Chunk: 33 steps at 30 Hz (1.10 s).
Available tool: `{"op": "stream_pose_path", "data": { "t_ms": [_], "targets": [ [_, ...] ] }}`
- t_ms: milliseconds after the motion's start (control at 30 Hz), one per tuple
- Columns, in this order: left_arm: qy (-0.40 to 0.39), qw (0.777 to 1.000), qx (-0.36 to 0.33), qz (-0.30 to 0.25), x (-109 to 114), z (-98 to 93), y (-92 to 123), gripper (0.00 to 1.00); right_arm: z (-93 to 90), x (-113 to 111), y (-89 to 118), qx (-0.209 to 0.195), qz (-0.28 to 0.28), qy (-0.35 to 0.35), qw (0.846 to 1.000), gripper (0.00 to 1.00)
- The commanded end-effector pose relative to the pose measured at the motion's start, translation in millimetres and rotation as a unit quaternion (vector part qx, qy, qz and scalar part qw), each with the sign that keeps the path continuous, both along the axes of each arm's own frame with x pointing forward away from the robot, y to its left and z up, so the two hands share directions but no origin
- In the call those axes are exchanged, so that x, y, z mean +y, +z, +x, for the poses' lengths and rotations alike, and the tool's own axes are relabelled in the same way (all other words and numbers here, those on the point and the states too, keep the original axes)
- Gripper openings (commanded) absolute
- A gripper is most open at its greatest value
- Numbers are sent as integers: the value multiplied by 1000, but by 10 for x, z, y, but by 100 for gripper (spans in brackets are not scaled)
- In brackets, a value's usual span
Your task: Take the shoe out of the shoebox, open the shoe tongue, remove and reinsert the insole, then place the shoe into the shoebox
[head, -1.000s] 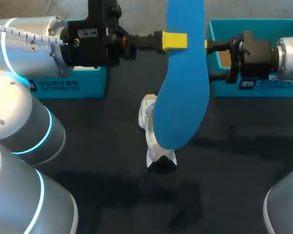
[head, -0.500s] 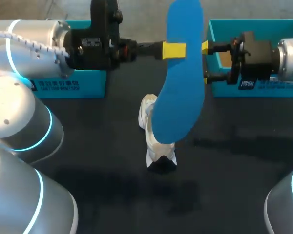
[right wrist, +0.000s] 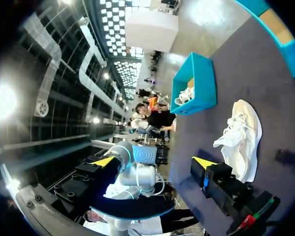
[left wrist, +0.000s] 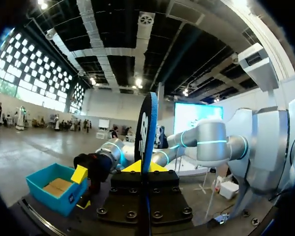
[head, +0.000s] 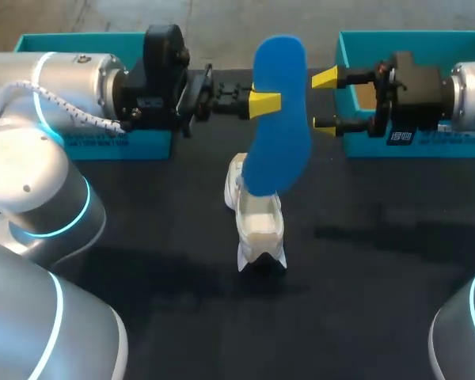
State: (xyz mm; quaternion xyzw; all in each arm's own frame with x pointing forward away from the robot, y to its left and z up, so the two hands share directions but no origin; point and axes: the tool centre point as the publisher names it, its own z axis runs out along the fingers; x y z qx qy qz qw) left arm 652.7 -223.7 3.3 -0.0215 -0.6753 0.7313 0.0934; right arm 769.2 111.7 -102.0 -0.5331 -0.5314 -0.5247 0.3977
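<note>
Left gripper clamped on the blue insole, above the white shoe mid-table. Right gripper apart, at the insole's 3 o'clock. Left box at the shoe's 10, right box at 2.

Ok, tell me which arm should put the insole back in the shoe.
Left: the left gripper is shut on the insole, over the shoe; the right gripper stands open beside it.

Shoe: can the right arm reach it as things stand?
Probably yes. The right gripper is open and empty, with nothing between it and the shoe. The insole in the left gripper hangs over the shoe, so come from the side.
</note>
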Motion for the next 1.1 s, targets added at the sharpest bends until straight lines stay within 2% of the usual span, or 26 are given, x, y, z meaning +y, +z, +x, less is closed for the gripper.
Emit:
{"op": "stream_pose_path", "data": {
  "t_ms": [33, 667, 700, 767, 833, 867, 933, 967, 1033, 1067, 1100],
  "targets": [
    [4, 965, -259, -31, -96, 134, 83, 0, 3, 18, -3, 0, 0, -1, 1000, 100],
    [2, 961, -274, -36, -82, 135, 50, 0, 3, 18, -3, 0, 0, -1, 1000, 100],
    [-1, 944, -330, -28, -50, 192, -43, 0, 3, 18, -3, 0, 0, -1, 1000, 100],
    [1, 936, -352, -25, -28, 228, -115, 0, 3, 18, -3, 0, 0, -1, 1000, 100],
    [-10, 909, -416, -12, 33, 286, -249, 0, 3, 18, -3, 0, 0, -1, 1000, 100],
    [-13, 906, -423, -12, 41, 289, -265, 0, 3, 18, -3, 0, 0, -1, 1000, 100],
    [-16, 878, -478, -9, 93, 326, -369, 0, 3, 18, -3, 0, 0, -1, 1000, 100],
    [-14, 878, -479, -8, 97, 327, -377, 0, 3, 18, -3, 0, 0, -1, 1000, 100],
    [-21, 848, -529, -10, 133, 360, -453, 0, 3, 18, -3, 0, 0, -1, 1000, 100],
    [-23, 845, -534, -9, 138, 364, -469, 0, 3, 18, -3, 0, 0, -1, 1000, 100],
    [-34, 818, -575, -6, 158, 390, -534, 0, 3, 18, -3, 0, 0, -1, 1000, 100]
  ]
}}
